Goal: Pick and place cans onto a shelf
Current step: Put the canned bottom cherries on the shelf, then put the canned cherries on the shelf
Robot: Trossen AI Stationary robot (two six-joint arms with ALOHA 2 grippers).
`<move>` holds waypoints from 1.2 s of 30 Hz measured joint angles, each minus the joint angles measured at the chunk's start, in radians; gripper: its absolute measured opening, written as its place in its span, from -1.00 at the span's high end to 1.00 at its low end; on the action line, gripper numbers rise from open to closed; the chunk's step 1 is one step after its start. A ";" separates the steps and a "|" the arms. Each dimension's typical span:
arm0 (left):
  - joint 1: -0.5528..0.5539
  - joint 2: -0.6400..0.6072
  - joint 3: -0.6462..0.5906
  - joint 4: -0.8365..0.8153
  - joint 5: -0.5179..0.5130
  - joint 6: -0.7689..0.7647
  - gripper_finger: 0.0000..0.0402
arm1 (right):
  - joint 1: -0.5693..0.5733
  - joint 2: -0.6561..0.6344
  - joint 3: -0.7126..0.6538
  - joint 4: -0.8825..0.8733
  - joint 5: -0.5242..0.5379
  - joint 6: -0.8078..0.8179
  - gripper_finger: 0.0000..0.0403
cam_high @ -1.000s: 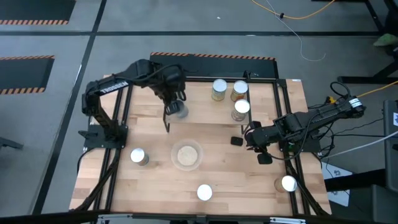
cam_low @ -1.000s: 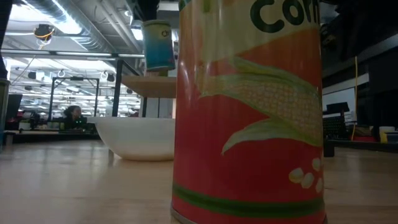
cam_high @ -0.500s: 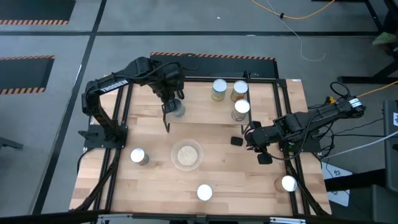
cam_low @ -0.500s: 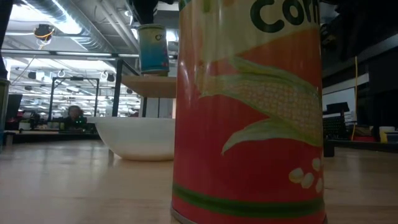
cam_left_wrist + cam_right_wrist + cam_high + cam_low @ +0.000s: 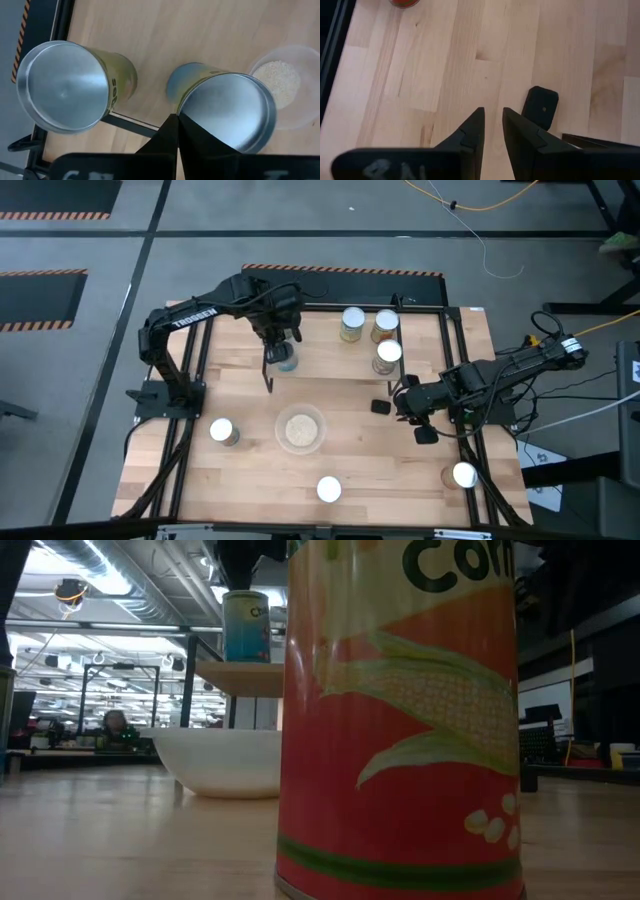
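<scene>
The left tool [image 5: 281,346] was out over the far side of the counter [image 5: 250,470], directly above a blue-labelled can [image 5: 288,359]. From counter height, that can [image 5: 246,626] stood upright on the shelf [image 5: 240,677], with the dark tool close over its top. In the left wrist view the two fingers [image 5: 172,135] were drawn together to a point at the rim of the can's silver top [image 5: 227,114]. We could not tell whether they actually gripped it. A second can with a yellowish label [image 5: 62,87] stood just beside it, and the clear bowl [image 5: 277,82] lay further off.

Two more cans [image 5: 351,321] [image 5: 385,323] [image 5: 388,353] were grouped nearby towards the far right. Others stood apart on the counter: one at the left [image 5: 222,430], one at the near edge [image 5: 329,488], and one at the near right corner [image 5: 463,474]. The bowl [image 5: 300,428] sat mid-counter.

The right tool [image 5: 492,114] waited low over the right part of the counter. Its fingers were a narrow gap apart with nothing between them, and a small black block [image 5: 542,107] lay near.
</scene>
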 joint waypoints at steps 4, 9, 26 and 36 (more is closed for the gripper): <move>0.000 0.000 0.000 0.001 0.000 0.000 0.97 | 0.000 0.000 0.000 0.001 0.000 -0.003 0.63; 0.000 0.000 0.000 0.001 -0.003 0.000 0.87 | 0.000 0.000 0.000 0.000 0.000 -0.001 0.63; -0.005 0.000 0.000 0.020 -0.043 -0.020 0.74 | 0.000 0.000 0.000 0.000 0.000 -0.001 0.63; -0.017 -0.008 0.000 0.018 -0.031 -0.088 0.73 | 0.000 0.000 0.000 0.000 0.000 -0.001 0.63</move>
